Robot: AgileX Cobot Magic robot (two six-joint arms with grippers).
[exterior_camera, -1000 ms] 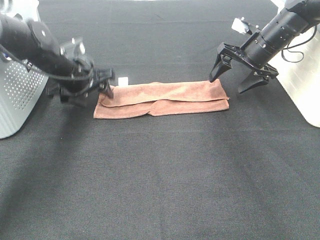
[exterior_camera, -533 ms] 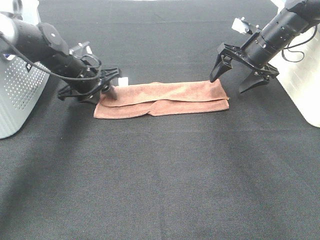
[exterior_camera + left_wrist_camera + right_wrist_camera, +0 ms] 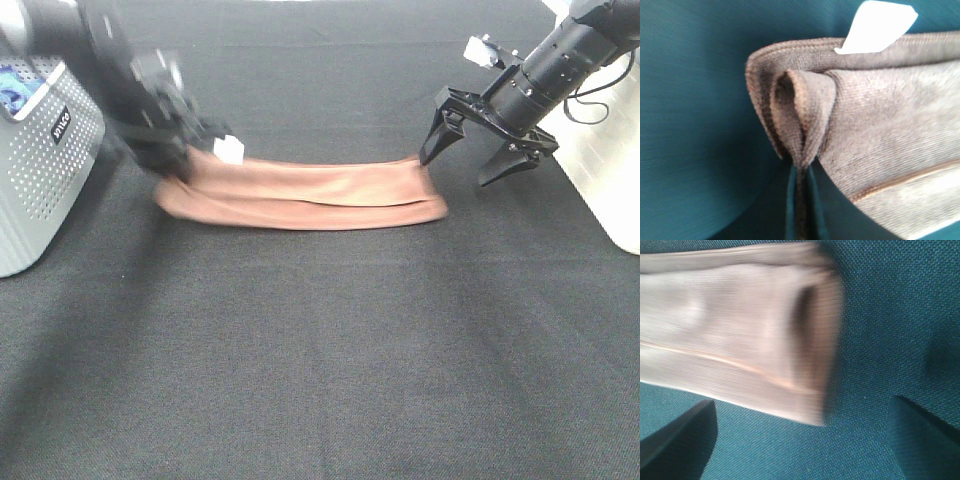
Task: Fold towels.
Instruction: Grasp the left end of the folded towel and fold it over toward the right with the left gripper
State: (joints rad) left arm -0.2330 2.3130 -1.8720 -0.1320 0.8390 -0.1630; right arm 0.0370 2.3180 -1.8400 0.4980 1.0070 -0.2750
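The rust-brown towel (image 3: pixel 310 193) lies folded into a long strip across the middle of the black table. My left gripper (image 3: pixel 190 152) is shut on its left end and has that end lifted; the white tag (image 3: pixel 229 150) sticks up beside it. The left wrist view shows the pinched fold (image 3: pixel 801 125) and the tag (image 3: pixel 876 26). My right gripper (image 3: pixel 482 160) is open and empty, hovering just off the towel's right end (image 3: pixel 815 335), its fingers (image 3: pixel 675 440) apart on either side.
A grey perforated basket (image 3: pixel 45 170) stands at the left edge, close behind my left arm. A white container (image 3: pixel 610 170) stands at the right edge behind my right arm. The black mat reaches toward the front.
My left gripper has closed on the towel's left end, lifted it and pulled it left and back. The towel has slid left, blurred with motion. The right arm has stayed put.
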